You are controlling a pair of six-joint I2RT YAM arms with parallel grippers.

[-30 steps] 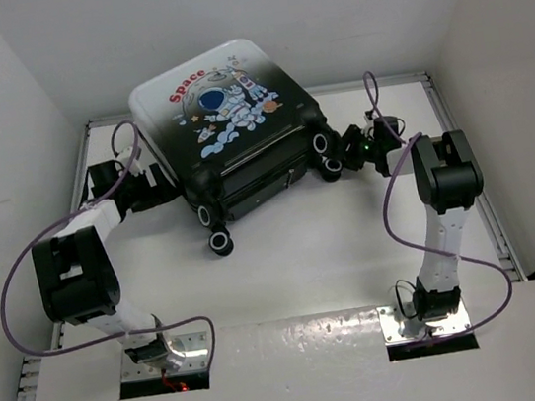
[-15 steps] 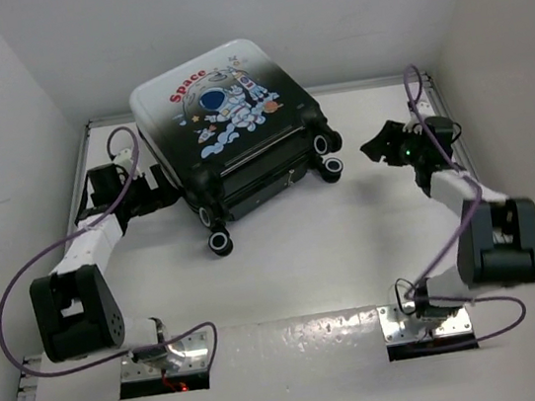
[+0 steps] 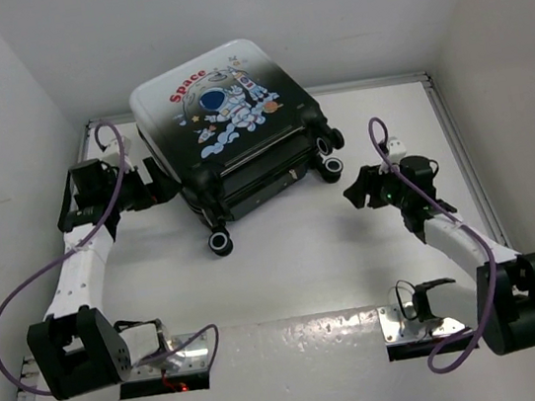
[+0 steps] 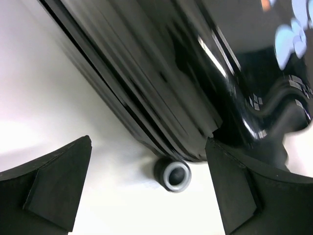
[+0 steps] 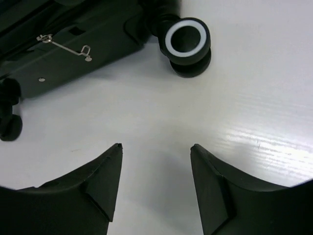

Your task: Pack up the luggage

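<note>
Your suitcase (image 3: 227, 126) lies shut at the far side of the table (image 3: 306, 265), left of the middle, with the printed shell facing up and its black wheels turned toward the near right.

Your left gripper (image 3: 153, 185) sits just beside the left flank with its fingers spread wide and nothing between them. Its wrist view looks along the dark ribbed side down to one wheel (image 4: 172, 175). Your right gripper (image 3: 356, 191) is out above the bare table, apart from the case, and its fingers are also parted and empty. It faces the wheeled end, with a grey-ringed wheel (image 5: 186, 39) ahead of it.

Expect the case to be stiff and bulky. The hard shell probably won't give under a pinch, and its glossy skin looks slippery, so pads on the flat face would likely slide. The body is far wider than either gripper, so go for something narrow:
- the ridge where the two halves meet
- a wheel stem
- the thin metal pull (image 5: 63, 45) near the seam

The case may roll or swivel when pushed, so brace it from the other side. You can't judge its weight from here.

The only writing you can read is "Space" (image 3: 188, 85) in red, above a cartoon astronaut (image 3: 224, 102). No brand name shows, and neither wrist view shows any lettering
</note>
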